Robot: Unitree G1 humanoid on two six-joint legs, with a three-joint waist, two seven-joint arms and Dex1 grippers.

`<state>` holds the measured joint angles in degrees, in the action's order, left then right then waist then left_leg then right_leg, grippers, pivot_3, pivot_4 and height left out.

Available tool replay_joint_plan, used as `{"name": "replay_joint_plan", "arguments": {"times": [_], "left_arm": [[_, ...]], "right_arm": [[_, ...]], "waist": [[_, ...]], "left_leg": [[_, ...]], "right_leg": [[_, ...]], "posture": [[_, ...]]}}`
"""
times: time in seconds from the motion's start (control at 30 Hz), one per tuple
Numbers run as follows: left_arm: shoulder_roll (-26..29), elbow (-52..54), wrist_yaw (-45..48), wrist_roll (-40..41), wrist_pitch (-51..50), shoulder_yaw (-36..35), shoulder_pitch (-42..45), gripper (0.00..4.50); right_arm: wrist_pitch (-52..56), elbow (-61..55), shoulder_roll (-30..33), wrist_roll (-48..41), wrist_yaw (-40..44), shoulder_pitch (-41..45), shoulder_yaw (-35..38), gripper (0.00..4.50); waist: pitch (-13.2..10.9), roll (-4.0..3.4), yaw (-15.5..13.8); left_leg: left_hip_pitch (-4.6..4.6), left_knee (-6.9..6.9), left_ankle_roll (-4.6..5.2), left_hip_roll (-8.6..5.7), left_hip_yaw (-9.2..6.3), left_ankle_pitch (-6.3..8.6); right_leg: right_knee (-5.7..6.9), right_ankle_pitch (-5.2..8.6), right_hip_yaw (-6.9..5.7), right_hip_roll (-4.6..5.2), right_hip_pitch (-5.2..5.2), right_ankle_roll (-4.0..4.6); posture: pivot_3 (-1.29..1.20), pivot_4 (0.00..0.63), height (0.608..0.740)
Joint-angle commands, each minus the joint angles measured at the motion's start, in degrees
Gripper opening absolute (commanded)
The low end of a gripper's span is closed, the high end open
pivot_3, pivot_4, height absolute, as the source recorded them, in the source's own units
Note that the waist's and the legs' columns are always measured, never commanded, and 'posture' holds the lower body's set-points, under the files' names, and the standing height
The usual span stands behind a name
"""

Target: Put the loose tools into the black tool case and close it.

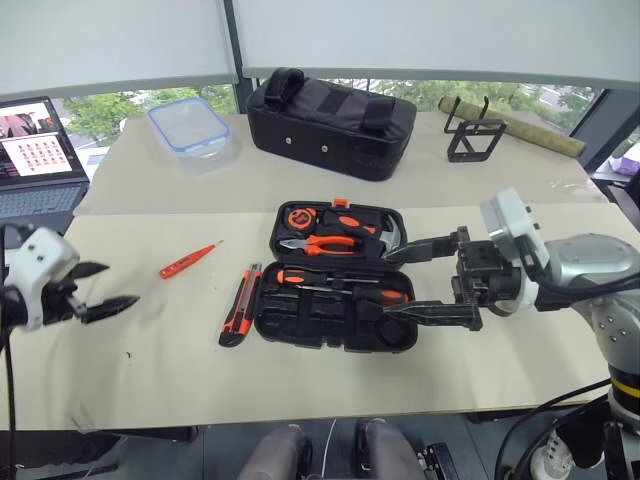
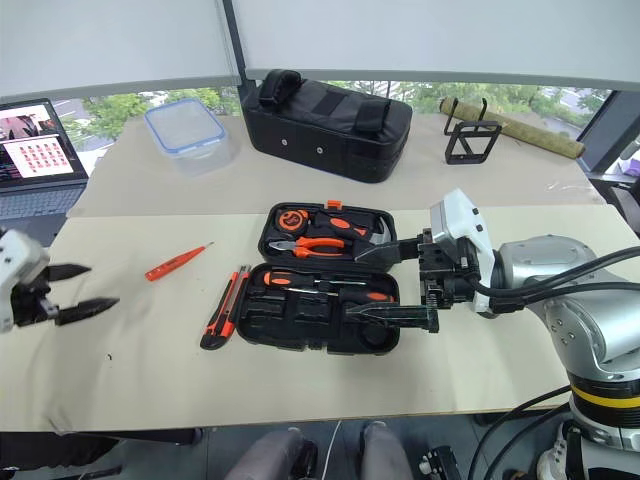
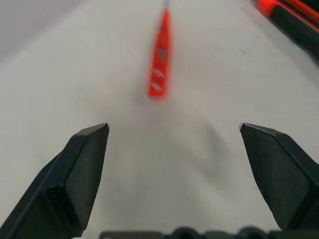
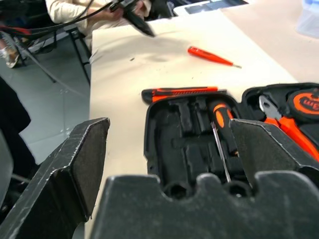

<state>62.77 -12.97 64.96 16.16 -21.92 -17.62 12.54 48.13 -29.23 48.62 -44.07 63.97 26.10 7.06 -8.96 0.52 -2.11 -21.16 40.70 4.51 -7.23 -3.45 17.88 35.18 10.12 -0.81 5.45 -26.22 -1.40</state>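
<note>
- Black plastic, the tool case (image 1: pixel 335 275) lies open in the middle of the near table, lid half far, tray half near; pliers (image 1: pixel 322 241), a hammer (image 1: pixel 388 237) and a tape measure (image 1: pixel 300 216) sit in the lid, and two black-and-orange screwdrivers (image 1: pixel 340 281) lie in the tray.
- The utility knife (image 1: pixel 240 304) lies loose just beside the case's left edge, and the slim red screwdriver (image 1: pixel 188 260) lies farther left, apart from it. I cannot make out a tape roll.
- The step in hand looks like gathering the last loose tools; closing comes after.
- The right gripper (image 1: pixel 425 282) hangs over the case's right end with its fingers spread wide and nothing between them.
- The left gripper (image 1: pixel 105 290) hovers at the table's left side, also spread and empty, aimed toward the red screwdriver, which lies ahead of its fingers (image 3: pixel 75 174).
- Next move, by my judgement: the left gripper reaches right to the red screwdriver, a thin thing lying flat, so a low, square pinch is needed.
- Room is good: bare table (image 1: pixel 150 370) surrounds both loose tools, though the left gripper is close to the near-left table edge.
- A fabric bag (image 1: pixel 330 120), a clear box (image 1: pixel 190 125) and a laptop (image 1: pixel 35 155) stand far back, well apart.
</note>
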Motion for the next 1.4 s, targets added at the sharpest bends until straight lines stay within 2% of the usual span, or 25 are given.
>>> {"name": "replay_joint_plan", "arguments": {"times": [0.03,0.23,0.37,0.53,0.57,0.63,0.83,0.9,0.93,1.07,1.13,1.2,1.3,1.4], "left_arm": [[-0.7,-8.2,4.0,-5.9,2.4,11.1,12.0,4.5],[-7.1,-26.8,5.3,-15.0,5.3,23.0,29.6,4.5],[-10.7,-35.3,4.0,-19.3,8.5,26.9,35.0,4.5],[-13.7,-42.1,0.6,-21.8,11.7,27.7,38.4,4.5],[-13.7,-42.5,0.7,-22.1,11.7,27.7,38.5,3.98],[-13.5,-43.0,1.3,-22.4,11.8,27.8,38.2,3.43],[-11.6,-42.2,3.1,-21.5,11.1,26.5,36.5,1.21],[-10.6,-40.4,4.1,-20.0,10.3,24.9,37.0,0.59],[-10.1,-38.8,5.2,-19.1,9.8,24.1,37.2,0.41],[-8.1,-25.2,12.7,-13.9,9.8,21.6,35.4,0.41],[-8.0,-14.7,16.3,-10.6,6.4,21.3,34.6,0.41],[-8.2,-9.0,17.0,-9.2,3.4,21.4,34.0,0.41],[-10.7,7.4,20.6,-5.5,-2.6,26.4,32.5,0.41],[-14.2,14.9,19.4,-4.1,-9.4,30.2,32.1,0.41]], "right_arm": [[-1.5,-3.1,-0.2,-0.4,-2.7,-1.8,1.0,4.48],[-1.2,-5.2,-0.4,-1.8,-6.2,-3.7,2.2,4.48],[-0.9,-6.8,-0.4,-2.6,-8.2,-4.9,2.4,4.48],[-0.6,-7.8,0.5,-4.3,-9.7,-5.7,3.2,4.48],[-0.4,-7.7,0.9,-4.6,-9.7,-5.7,3.6,4.5],[-0.2,-6.9,1.6,-5.1,-9.8,-5.7,4.3,4.5],[-1.1,-2.9,3.4,-4.4,-9.1,-6.4,5.1,4.5],[-1.0,-2.4,4.2,-4.8,-8.6,-6.8,5.6,4.5],[-0.8,-2.2,4.7,-5.2,-8.4,-7.0,6.1,4.5],[1.3,-2.4,7.0,-8.7,-6.4,-9.0,8.3,4.5],[0.4,-3.0,7.6,-8.3,-6.3,-10.1,8.8,4.5],[0.0,-2.7,7.7,-7.7,-6.8,-10.3,8.7,4.5],[-0.9,-3.2,7.6,-6.2,-7.1,-10.4,7.9,4.5],[-0.9,-4.1,7.2,-6.4,-7.8,-10.7,7.8,4.5]], "waist": [[0.0,0.03,0.0],[0.0,0.09,0.9],[0.0,0.1,1.7],[0.0,0.1,1.4],[0.0,0.1,1.3],[0.0,0.11,1.3],[0.0,0.11,1.5],[0.0,0.11,1.7],[0.0,0.11,1.8],[0.0,0.15,1.8],[0.0,0.15,1.4],[0.0,0.15,1.0],[0.0,0.15,1.1],[0.0,0.14,0.9]], "left_leg": [[0.0,0.04,0.09,-0.01,0.02,-0.05],[-0.09,0.09,0.35,0.01,0.08,-0.19],[-0.13,0.09,0.36,0.04,0.09,-0.19],[-0.13,0.16,0.37,0.04,0.08,-0.2],[-0.13,0.19,0.37,0.04,0.09,-0.2],[-0.13,0.22,0.37,0.03,0.08,-0.2],[-0.05,0.23,0.37,0.05,0.1,-0.2],[-0.05,0.23,0.37,0.06,0.15,-0.2],[-0.05,0.23,0.37,0.08,0.18,-0.2],[-0.38,0.3,0.38,0.07,0.18,-0.2],[-0.82,0.55,0.38,0.06,0.15,-0.2],[-1.19,1.0,0.41,0.05,-0.03,-0.18],[-1.15,1.1,0.48,-0.02,0.05,-0.14],[-1.1,1.11,0.48,-0.02,0.04,-0.14]], "right_leg": [[0.05,0.0,-0.04,-0.01,-0.01,-0.01],[0.07,-0.01,-0.14,-0.07,-0.06,-0.01],[0.13,0.0,-0.1,-0.07,-0.11,-0.02],[0.04,0.0,-0.09,-0.04,-0.1,-0.02],[0.06,0.0,-0.08,-0.04,-0.09,-0.02],[0.08,0.0,-0.08,-0.03,-0.08,-0.02],[0.25,0.0,0.02,-0.03,-0.08,-0.02],[0.35,0.0,0.06,-0.02,-0.13,-0.01],[0.63,0.0,0.08,-0.03,-0.15,-0.01],[0.69,0.0,0.08,-0.02,-0.45,-0.01],[0.72,0.0,0.07,0.05,-0.72,-0.01],[0.8,0.0,-0.01,0.07,-0.87,-0.01],[0.69,-0.03,0.02,0.1,-0.76,-0.06],[0.67,-0.03,0.06,0.15,-0.7,-0.07]], "posture": [[0.0,0.15,0.722],[0.0,0.15,0.722],[0.0,0.15,0.722],[0.0,0.15,0.722],[0.0,0.15,0.722],[0.0,0.15,0.722],[0.0,0.15,0.722],[0.0,0.15,0.722],[0.0,0.15,0.722],[0.0,0.15,0.722],[0.0,0.15,0.722],[0.0,0.15,0.722],[0.0,0.15,0.722],[0.0,0.15,0.722]]}}
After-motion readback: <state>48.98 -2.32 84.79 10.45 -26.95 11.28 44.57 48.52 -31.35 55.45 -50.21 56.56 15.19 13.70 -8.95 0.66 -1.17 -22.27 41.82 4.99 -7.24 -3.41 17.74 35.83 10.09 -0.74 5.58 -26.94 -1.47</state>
